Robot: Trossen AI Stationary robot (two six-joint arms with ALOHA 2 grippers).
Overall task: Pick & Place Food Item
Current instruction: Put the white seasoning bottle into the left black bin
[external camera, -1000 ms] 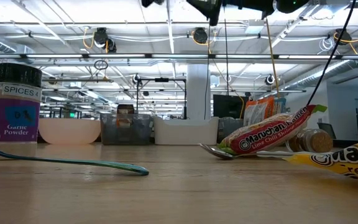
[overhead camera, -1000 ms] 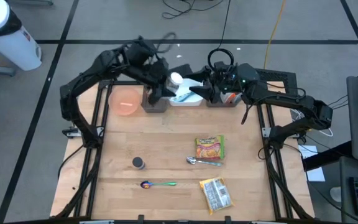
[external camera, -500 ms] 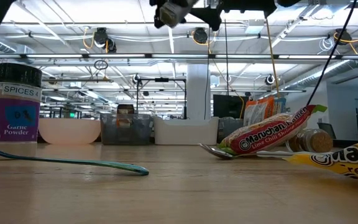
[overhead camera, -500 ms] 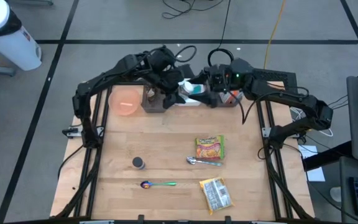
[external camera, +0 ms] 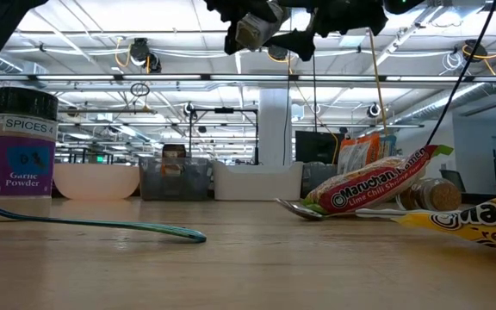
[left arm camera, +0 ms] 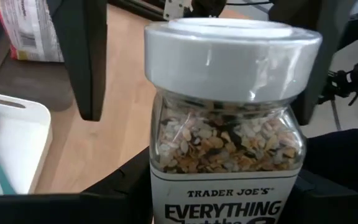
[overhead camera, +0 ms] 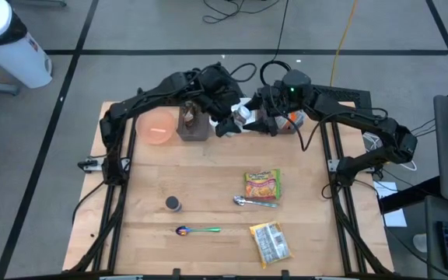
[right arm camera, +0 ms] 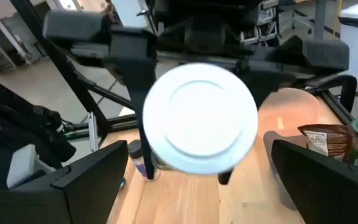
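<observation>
A glass seasoning jar (left arm camera: pixel 229 143) with a white lid (right arm camera: pixel 201 118) hangs high over the table's far middle (overhead camera: pixel 242 114), and my left gripper (left arm camera: pixel 222 205) is shut on it. My right gripper (right arm camera: pixel 204 186) stands open and level, facing the lid head-on. Its two fingers (left arm camera: pixel 86 62) stand to either side of the lid, apart from it as far as shows. In the low view both grippers and the jar (external camera: pixel 250 33) show at the top. My left gripper pinches the jar's lower glass body (left arm camera: pixel 166 205) between its two fingers, one on each side. The fingers come from the table's left, slanting down. The jar is lifted clear of the table, tilted so that its lid end points away toward my right gripper.
Along the far edge stand a pink bowl (overhead camera: pixel 158 126), a grey bin (overhead camera: pixel 194 126) and a second bin (overhead camera: pixel 288 123) holding packets. Nearer lie two ramen packets (overhead camera: pixel 262 185) (overhead camera: pixel 271 241), two spoons (overhead camera: pixel 255 202) (overhead camera: pixel 199 230) and a small spice jar (overhead camera: pixel 173 204).
My left gripper has carried the jar down and toward the table's right, from above the grey bin to just in front of my right gripper, rolling a little. My right gripper has turned from slanting downward to about level, facing the jar's lid, and stays open.
</observation>
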